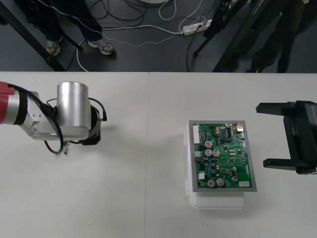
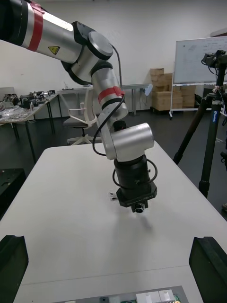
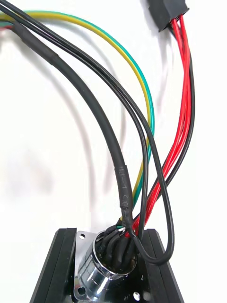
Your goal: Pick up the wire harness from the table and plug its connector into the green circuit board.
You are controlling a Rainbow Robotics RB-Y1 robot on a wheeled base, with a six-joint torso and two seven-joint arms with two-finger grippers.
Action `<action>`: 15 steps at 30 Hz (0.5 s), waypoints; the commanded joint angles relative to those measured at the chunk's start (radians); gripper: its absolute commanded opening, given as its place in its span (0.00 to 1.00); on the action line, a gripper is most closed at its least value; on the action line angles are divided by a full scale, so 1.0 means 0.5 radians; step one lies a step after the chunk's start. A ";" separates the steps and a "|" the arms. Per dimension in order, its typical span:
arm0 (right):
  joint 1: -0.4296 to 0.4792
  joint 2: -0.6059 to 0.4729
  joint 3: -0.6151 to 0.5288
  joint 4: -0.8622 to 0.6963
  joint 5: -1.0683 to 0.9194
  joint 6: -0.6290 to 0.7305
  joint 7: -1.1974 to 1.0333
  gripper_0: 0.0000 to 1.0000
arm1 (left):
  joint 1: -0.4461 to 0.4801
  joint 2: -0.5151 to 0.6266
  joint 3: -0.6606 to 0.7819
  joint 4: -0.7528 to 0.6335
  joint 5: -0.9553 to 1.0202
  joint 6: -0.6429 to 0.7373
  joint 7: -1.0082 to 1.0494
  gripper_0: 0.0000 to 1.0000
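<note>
Over the pale table (image 1: pixel 148 163) first, with plenty of bare surface between the two ends of this job. On the right side, sitting square on its white base (image 1: pixel 218 202), the green circuit board (image 1: pixel 224 156), with nothing from the harness plugged in as yet. Over on the left, well apart from that board, the left arm (image 1: pixel 72 106), bent low to the tabletop. Parked to the right of the board, the right gripper (image 1: pixel 261 135), jaws spread wide and holding nothing, idle by the look of it. Down now to the left gripper (image 3: pixel 108 234): clamped narrow on the wire harness (image 3: pixel 118 161), pinching the round metal socket (image 3: pixel 106 272) at its flanged end between the black fingers (image 3: pixel 54 270). Trailing away from that grip, red, black and green-yellow wires, looping out to the small black plug (image 3: pixel 168 12), loose at the other end, resting on or just above the table, hard to call. So, judging from here: grasp done, or as good as; lift under way, carry across to the right and the plug-in itself both left to do. Probably a regrip or hand-over needed too, given a hold on the socket end and not the plug.
</note>
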 commanded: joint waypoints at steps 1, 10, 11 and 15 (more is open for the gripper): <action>-0.036 0.025 0.013 -0.007 0.008 0.000 0.075 1.00 | 0.006 0.244 0.324 -0.195 0.162 -0.194 -0.227 0.00; -0.036 0.025 0.013 -0.007 0.008 0.000 0.078 1.00 | 0.006 0.447 0.790 -0.327 0.595 -0.482 -0.227 0.00; -0.036 0.028 0.010 -0.007 0.008 0.000 0.078 1.00 | 0.006 0.456 0.833 -0.327 0.631 -0.510 -0.227 0.00; -0.036 0.025 0.013 -0.007 -0.005 0.000 0.063 1.00 | 0.006 0.532 0.974 -0.324 0.800 -0.577 -0.215 0.00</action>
